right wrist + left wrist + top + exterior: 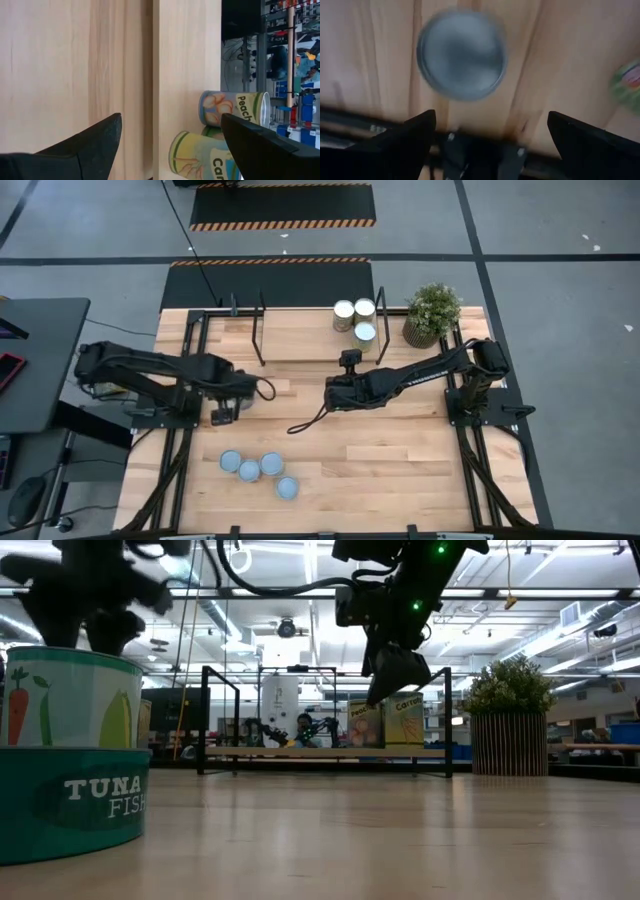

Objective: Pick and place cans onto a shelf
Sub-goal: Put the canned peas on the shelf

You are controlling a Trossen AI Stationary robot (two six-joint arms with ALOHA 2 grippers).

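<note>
Overhead, three cans (355,319) stand on the shelf (300,338) at the far right; four cans (258,470) sit near-left on the desk (400,470). Left tool (487,132) hangs spread and empty over one can (462,55); right tool (167,145) spread, empty, mid-desk.

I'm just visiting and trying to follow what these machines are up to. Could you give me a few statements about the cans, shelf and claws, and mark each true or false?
1. Three cans stand on the shelf. True.
2. The right claw holds a can. False: it is open and empty, short of the shelf.
3. Four cans sit grouped on the table. True.
4. The plant stands among those four cans. False: it is beside the shelf's cans.
5. The left claw is open above a can. True.
</note>
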